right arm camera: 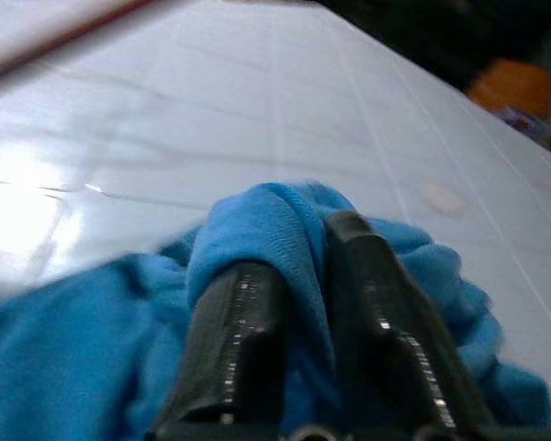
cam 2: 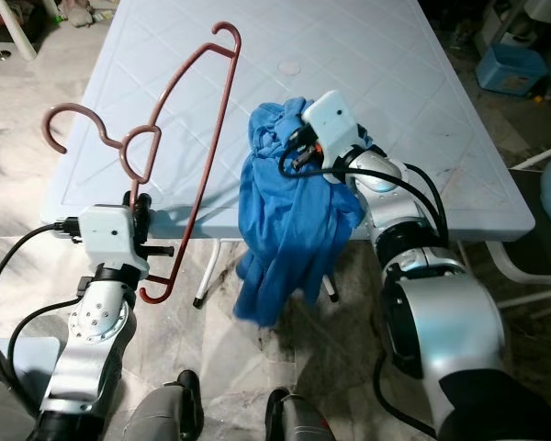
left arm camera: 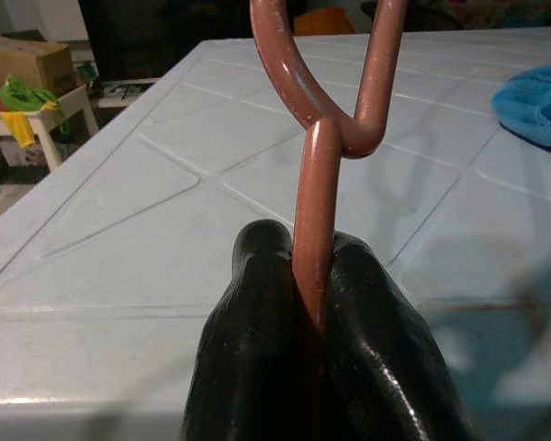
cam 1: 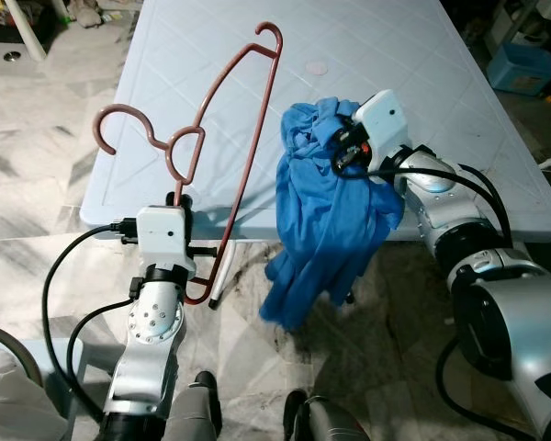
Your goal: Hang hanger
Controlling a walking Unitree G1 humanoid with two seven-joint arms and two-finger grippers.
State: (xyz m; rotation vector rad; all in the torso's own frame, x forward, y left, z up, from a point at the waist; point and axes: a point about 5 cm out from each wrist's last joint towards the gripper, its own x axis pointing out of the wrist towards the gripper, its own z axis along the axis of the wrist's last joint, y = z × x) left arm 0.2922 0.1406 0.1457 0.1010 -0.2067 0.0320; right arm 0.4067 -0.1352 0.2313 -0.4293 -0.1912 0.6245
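Observation:
A reddish-brown wire hanger (cam 1: 222, 138) stands tilted over the near left part of the pale blue table (cam 1: 367, 55), its hook (cam 1: 119, 124) curling to the left. My left gripper (left arm camera: 314, 303) is shut on the hanger's stem just below the neck loop (left arm camera: 335, 110). A blue garment (cam 1: 326, 211) hangs bunched over the table's front edge toward the floor. My right gripper (right arm camera: 298, 276) is shut on a fold of that garment near its top, above the table.
The table's front edge runs between my two arms, with marble floor (cam 1: 37, 175) below and to the left. A blue bin (cam 1: 523, 66) stands at the far right. A cardboard box (left arm camera: 23, 60) and clutter lie beyond the table's left side.

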